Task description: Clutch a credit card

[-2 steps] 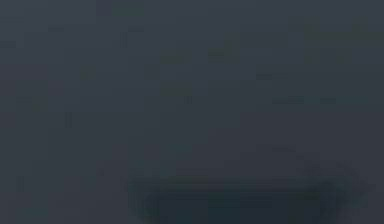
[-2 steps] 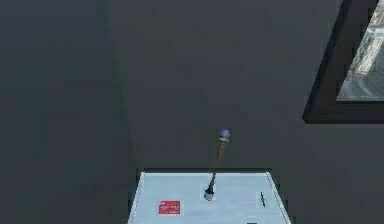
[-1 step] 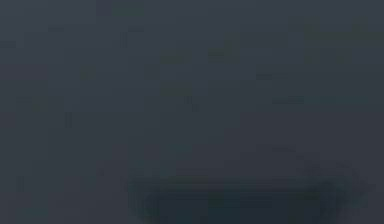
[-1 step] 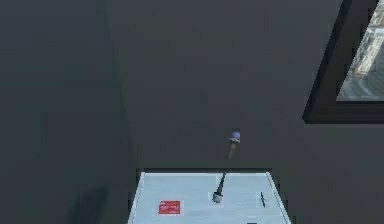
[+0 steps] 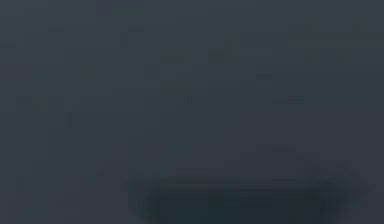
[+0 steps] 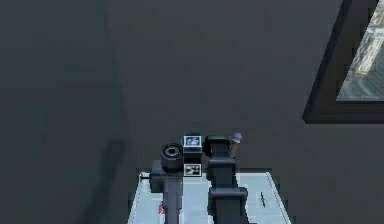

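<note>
Base plate (image 6: 270, 205), pale grey, lies at 6 o'clock in the arm side view, and the arm (image 6: 222, 185) rises from it as a dark bar. At the bar's far end sit the two white squares (image 6: 193, 142), with the claw (image 6: 170, 158) just toward 8 o'clock of them. Its tip is lost against the dark, so I cannot tell whether the fingers are spread or pressed together, nor whether they carry anything. Beyond it stands a dark wall (image 6: 120, 70), and at 2 o'clock hangs a framed panel (image 6: 330, 80) with a pale inside, either a picture or a window. In the forward view a blue-grey wall (image 5: 190, 90) runs from 9 o'clock to 3 o'clock.

Where the credit card lies I cannot tell, and no table or shelf offers itself as a likely place.

The main risk, as I judge it, is contact. The front wall looks close, so driving on could bump the base. Reaching out sideways could push the claw into the side wall. Turning first seems wiser. A flat card may also slip from the fingers later.
</note>
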{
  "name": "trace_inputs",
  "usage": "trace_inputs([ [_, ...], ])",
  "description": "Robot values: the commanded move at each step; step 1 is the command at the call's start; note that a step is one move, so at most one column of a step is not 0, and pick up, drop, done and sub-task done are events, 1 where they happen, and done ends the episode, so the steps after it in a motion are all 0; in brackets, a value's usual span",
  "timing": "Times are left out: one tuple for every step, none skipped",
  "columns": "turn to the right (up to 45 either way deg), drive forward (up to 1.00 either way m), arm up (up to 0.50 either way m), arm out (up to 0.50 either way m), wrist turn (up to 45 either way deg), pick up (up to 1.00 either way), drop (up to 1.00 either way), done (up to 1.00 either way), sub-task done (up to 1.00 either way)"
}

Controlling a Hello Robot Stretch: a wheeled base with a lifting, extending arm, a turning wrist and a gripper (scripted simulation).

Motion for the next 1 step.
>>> trace_inputs([
  [0.0,0.0,0.0,0.0,45.0,0.0,0.0,0.0,0.0],
])
